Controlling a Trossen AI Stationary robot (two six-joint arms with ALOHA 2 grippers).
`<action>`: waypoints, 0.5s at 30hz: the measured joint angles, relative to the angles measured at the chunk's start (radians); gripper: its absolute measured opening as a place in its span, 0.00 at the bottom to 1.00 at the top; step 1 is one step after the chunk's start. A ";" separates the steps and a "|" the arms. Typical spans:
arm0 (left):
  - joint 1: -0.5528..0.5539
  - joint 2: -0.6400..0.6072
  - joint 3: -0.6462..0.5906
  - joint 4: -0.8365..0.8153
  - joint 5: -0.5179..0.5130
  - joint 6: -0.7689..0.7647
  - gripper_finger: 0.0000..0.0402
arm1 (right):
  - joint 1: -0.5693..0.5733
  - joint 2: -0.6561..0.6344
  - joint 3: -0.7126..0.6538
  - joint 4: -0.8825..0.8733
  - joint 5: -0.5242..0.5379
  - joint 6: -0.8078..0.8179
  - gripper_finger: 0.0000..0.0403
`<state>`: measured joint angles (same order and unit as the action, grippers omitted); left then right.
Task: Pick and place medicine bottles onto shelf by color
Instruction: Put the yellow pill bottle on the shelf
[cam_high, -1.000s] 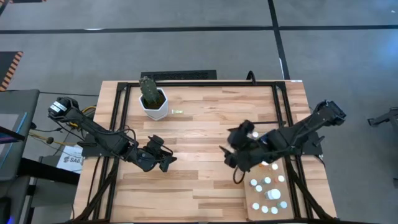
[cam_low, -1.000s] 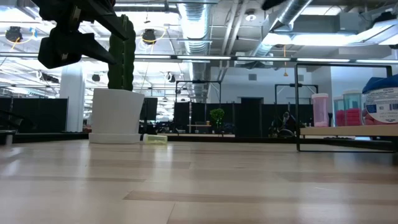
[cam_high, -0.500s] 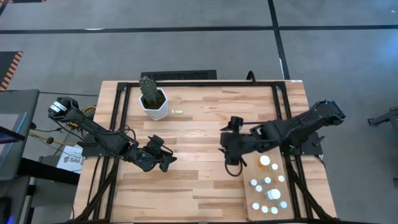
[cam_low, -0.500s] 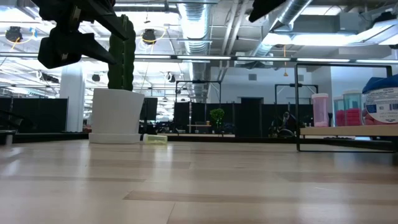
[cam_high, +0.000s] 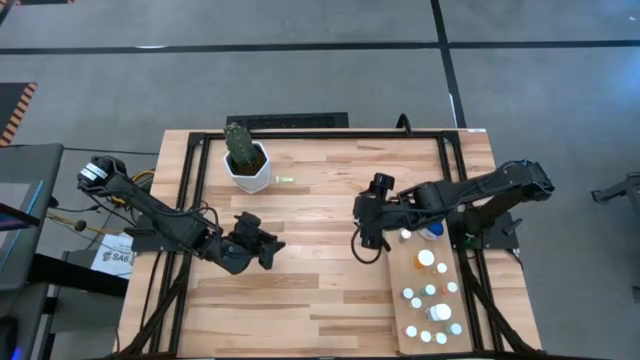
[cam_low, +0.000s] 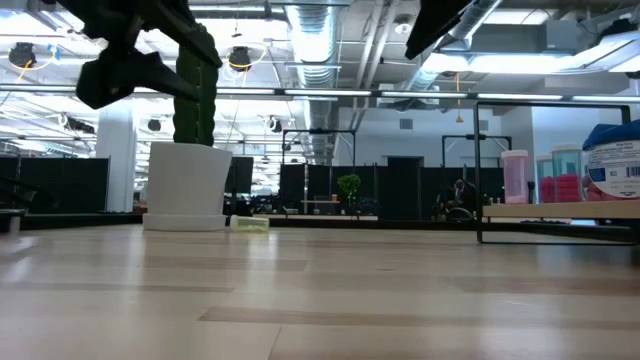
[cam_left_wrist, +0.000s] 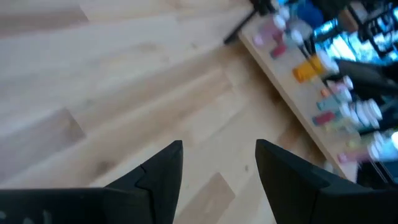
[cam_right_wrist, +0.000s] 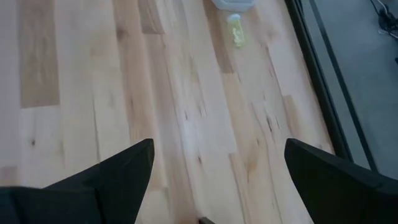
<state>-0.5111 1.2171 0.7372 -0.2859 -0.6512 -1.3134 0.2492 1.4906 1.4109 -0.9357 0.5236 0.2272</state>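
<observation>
The pale shelf (cam_high: 399, 272) lies at the table's near right with several white-capped medicine bottles (cam_high: 430, 300) standing on it; it also shows in the left wrist view (cam_left_wrist: 292, 106) and the low view (cam_low: 560, 210). A small yellow-green bottle (cam_high: 285, 179) lies on its side on the tabletop by the cactus pot; it also shows in the right wrist view (cam_right_wrist: 235, 30). My right gripper (cam_high: 368, 225) hovers open and empty just left of the shelf's far end. My left gripper (cam_high: 262, 248) hovers open and empty over the table's left middle.
A white pot with a cactus (cam_high: 246, 160) stands at the far left. A black frame (cam_high: 450, 180) runs around the table's edges. Bare planked tabletop (cam_high: 310, 290) lies between the two grippers and toward the near edge.
My right gripper has gone from beside the shelf toward the table's far edge and a little to the left, turning as it went. My left gripper has tipped a little and shifted slightly toward the right.
</observation>
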 joint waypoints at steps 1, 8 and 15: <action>0.005 0.000 0.000 0.000 -0.015 0.000 0.47 | -0.005 0.000 0.000 -0.007 0.000 0.000 0.94; 0.068 0.000 0.000 0.016 0.003 0.089 0.47 | -0.017 0.000 0.000 -0.014 0.000 0.001 0.94; 0.172 0.022 0.000 0.229 0.121 0.406 0.47 | -0.016 0.000 0.000 -0.014 0.000 0.011 0.94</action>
<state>-0.3386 1.2395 0.7368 -0.0570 -0.5304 -0.9075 0.2329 1.4902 1.4109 -0.9493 0.5234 0.2379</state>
